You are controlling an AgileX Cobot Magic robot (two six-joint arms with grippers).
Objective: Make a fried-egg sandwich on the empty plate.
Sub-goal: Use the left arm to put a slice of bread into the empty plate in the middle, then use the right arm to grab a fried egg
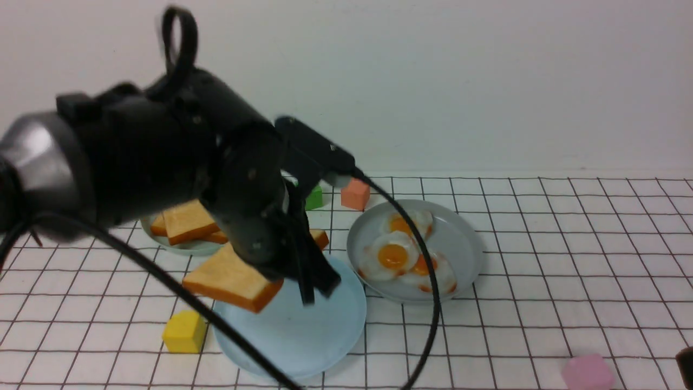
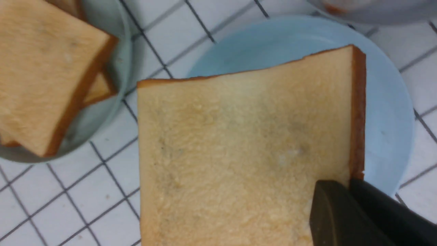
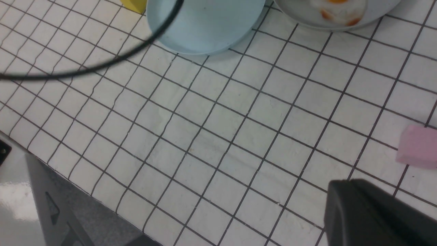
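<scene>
Left gripper (image 1: pixel 318 290) grips a toast slice (image 1: pixel 233 276) over the empty plate (image 1: pixel 303 336)

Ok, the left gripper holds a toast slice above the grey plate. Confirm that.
Wrong plate. The left gripper holds the toast slice partly above the empty light blue plate, as the left wrist view shows. The grey plate lies to the side and carries the fried eggs.

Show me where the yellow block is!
In the front view the yellow block sits on the table, left of centre, right beside the near left rim of the light blue plate.
</scene>
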